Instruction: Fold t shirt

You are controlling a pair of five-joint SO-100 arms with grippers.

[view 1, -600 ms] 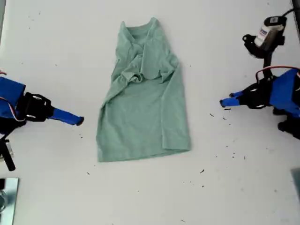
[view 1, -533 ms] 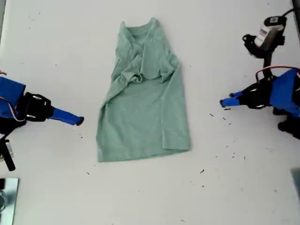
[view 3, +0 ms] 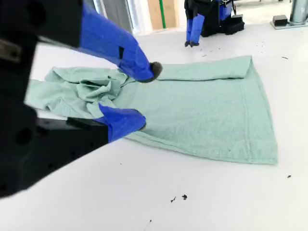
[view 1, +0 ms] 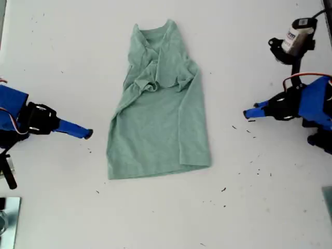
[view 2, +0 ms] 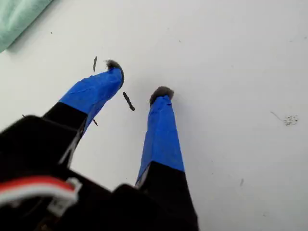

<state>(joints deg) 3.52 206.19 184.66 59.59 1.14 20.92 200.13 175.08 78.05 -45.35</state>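
Nothing has really moved: you keep my first gripper (view 1: 248, 113), exterior view's right, and my second gripper (view 1: 87, 134), its left, fingers apart, flanking the part-folded t shirt (view 1: 158, 135), seemingly to regrasp.

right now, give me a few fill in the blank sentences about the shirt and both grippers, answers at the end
The t shirt lies on the white table with its neckline toward the exterior view's ____ edge.
My first gripper has its jaws ____ with bare table between them.
My second gripper holds ____.
In the exterior view, the shirt lies ____ the two arms.

Missing words: top; open; nothing; between
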